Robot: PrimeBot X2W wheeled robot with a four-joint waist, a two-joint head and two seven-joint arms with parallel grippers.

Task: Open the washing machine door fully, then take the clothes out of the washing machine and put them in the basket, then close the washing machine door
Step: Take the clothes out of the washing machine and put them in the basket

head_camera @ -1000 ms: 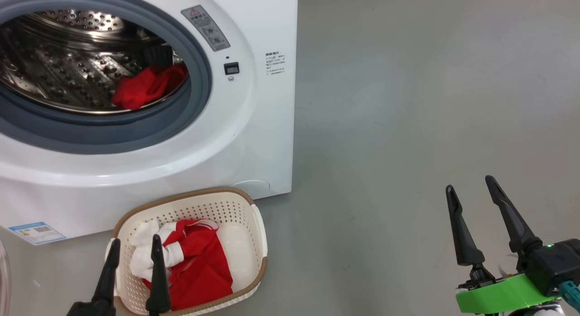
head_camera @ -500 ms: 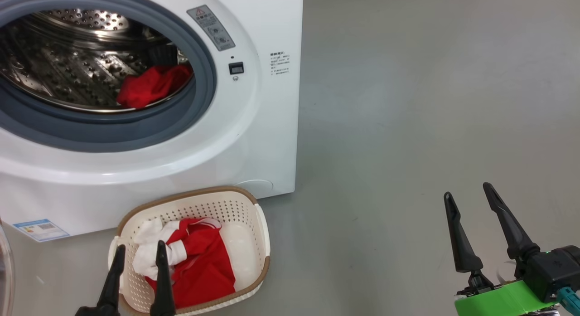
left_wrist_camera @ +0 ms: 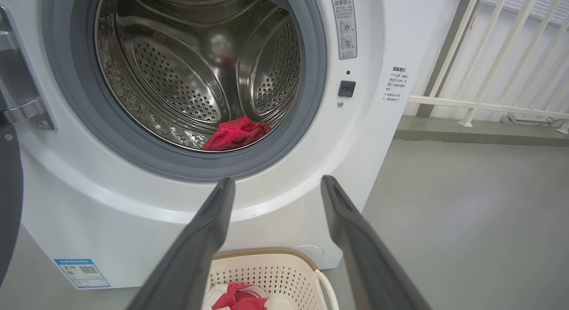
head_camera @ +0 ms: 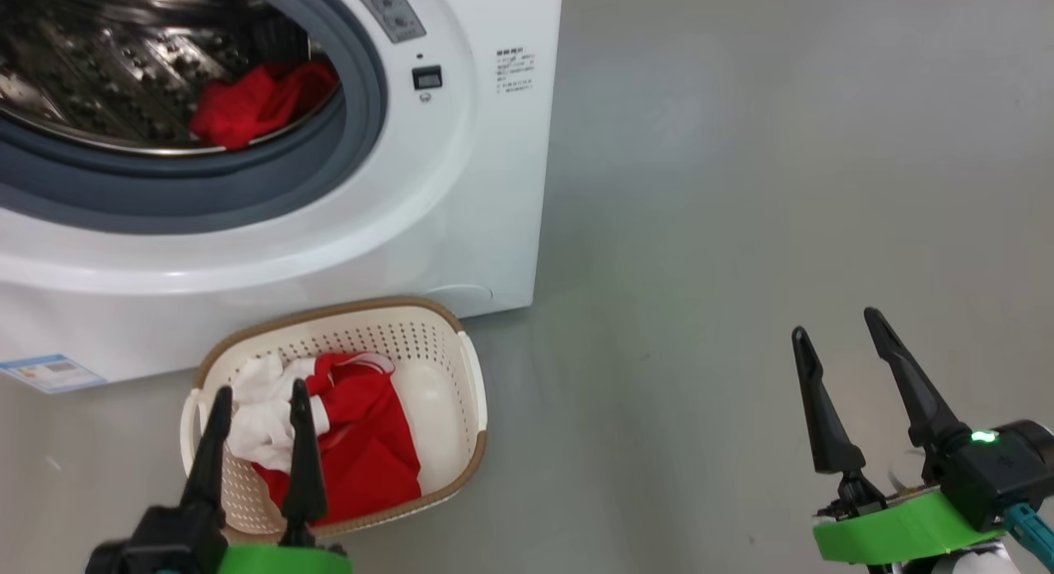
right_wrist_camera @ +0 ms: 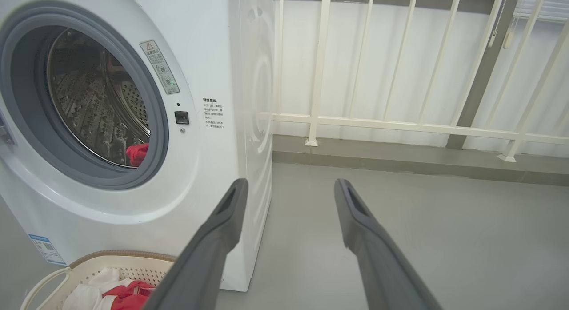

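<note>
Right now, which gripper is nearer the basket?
Left. The left gripper, open, hovers at the basket's near side, overlapping it in the head view; the right gripper, also open, hangs over the floor well off to the basket's right.

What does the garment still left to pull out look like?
Find the white washing machine and its round opening ringed in grey. Low in the steel drum, toward the right, lies a crumpled red garment. Unlike the red-and-white clothes in the basket, it shows no white.
</note>
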